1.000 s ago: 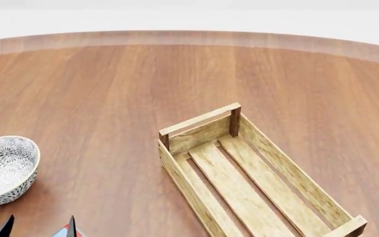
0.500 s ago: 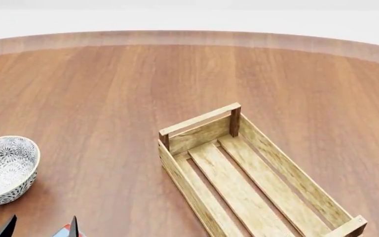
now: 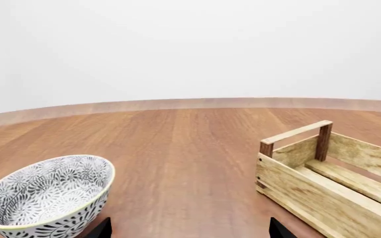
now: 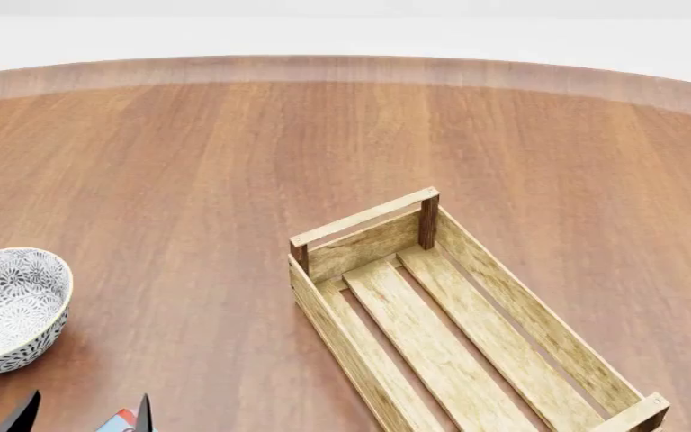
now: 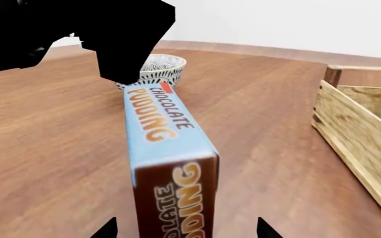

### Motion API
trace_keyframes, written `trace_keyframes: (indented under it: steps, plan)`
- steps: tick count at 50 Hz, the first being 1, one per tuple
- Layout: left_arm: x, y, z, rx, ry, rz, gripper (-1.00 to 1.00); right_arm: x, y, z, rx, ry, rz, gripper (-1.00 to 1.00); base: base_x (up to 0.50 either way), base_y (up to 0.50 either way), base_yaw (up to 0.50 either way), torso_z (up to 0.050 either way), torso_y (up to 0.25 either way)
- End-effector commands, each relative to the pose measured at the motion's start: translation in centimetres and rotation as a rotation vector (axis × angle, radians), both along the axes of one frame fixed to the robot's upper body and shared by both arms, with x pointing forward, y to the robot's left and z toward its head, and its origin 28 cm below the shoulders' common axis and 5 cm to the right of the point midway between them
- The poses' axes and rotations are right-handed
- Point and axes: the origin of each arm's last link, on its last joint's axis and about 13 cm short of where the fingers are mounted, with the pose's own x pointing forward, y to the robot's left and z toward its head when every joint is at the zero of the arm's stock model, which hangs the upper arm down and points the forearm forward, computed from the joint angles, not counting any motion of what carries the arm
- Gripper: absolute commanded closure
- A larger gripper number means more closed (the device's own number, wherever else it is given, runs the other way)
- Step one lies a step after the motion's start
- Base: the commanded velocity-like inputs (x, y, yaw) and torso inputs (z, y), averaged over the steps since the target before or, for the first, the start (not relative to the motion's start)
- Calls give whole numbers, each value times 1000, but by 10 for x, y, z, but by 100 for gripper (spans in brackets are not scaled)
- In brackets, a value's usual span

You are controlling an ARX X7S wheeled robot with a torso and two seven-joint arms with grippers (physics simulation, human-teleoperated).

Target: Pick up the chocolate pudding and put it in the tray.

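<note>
One chocolate pudding (image 5: 167,163) carton is lying on the tabletop (image 4: 201,162), sitting between the right gripper (image 5: 187,230) fingertips, which are spread wide and not touching it. The left gripper (image 4: 82,414) is open near the carton's far end. One patterned bowl (image 4: 7,308) is sitting just beyond. One tray (image 4: 442,315) is resting apart, to the right, holding nothing.

Two slim, pointed black fingertips (image 4: 144,412) of the left gripper (image 4: 82,416) rise at the head view's lower edge; the right wrist view shows a blocky matt-black arm housing (image 5: 78,29) and two dark finger tips (image 5: 105,231); no markings are visible.
</note>
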Motion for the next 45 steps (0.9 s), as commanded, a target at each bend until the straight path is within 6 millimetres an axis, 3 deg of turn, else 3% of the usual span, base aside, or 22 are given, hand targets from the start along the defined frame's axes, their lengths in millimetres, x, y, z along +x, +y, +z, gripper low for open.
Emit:
trace_keyframes:
  steps: [1, 27, 45]
  plan:
    - [1, -1, 0, 0, 2, -5, -100, 6, 6, 2, 4, -1, 2, -100, 0, 0, 0, 0, 0]
    - [1, -2, 1, -3, 1, -7, -100, 27, 16, -9, -10, 24, -3, -100, 0, 0, 0, 0, 0]
    - [1, -3, -3, -3, 8, -10, -100, 30, 22, -14, -8, 32, -2, -100, 0, 0, 0, 0, 0]
